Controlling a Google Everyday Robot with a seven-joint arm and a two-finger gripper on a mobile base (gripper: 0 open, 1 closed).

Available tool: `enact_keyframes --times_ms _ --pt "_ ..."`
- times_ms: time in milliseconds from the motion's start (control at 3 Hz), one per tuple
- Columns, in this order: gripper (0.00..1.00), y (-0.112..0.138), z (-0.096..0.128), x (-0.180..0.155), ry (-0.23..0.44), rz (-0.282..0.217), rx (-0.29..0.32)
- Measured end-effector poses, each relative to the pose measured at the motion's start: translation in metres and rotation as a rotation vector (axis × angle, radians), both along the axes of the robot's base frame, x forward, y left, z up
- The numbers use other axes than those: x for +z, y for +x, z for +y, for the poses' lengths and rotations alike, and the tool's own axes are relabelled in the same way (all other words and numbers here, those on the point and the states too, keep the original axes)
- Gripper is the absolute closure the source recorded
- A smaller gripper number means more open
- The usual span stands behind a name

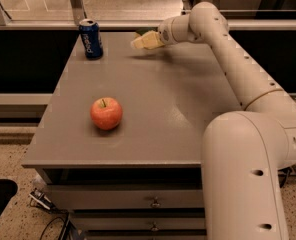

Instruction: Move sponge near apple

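The apple (106,113) is red-orange with a short stem and sits on the grey table (173,114), left of centre and toward the front. My gripper (145,41) is at the far edge of the table, right of the blue can, with the arm reaching in from the right. A small dark green patch, apparently the sponge's top (141,33), shows right behind the gripper tip. The rest of the sponge is hidden by the gripper. The apple lies well in front of and to the left of the gripper.
A blue soda can (91,39) stands upright at the table's far left corner, close to the left of the gripper. A rail and glass wall run behind the table. Drawers (153,202) sit below the front edge. Cables lie on the floor at the bottom left.
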State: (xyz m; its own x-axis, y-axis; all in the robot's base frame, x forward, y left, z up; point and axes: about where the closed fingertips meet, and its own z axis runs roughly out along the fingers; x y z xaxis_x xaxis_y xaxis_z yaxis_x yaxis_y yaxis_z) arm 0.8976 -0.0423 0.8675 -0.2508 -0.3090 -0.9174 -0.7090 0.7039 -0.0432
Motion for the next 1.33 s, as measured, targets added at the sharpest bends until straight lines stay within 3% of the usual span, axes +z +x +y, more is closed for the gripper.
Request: enact_keyframes --times_ms 333,667,1333 --pt "0.00 -0.0014 0.0041 -0.0272 0.021 0.085 -0.012" --pt "0.15 -0.0013 0.0073 -0.0311 0.025 0.095 -0.011" --pt "0.61 -0.0010 0.0129 -0.0354 0.024 0.101 -0.004"
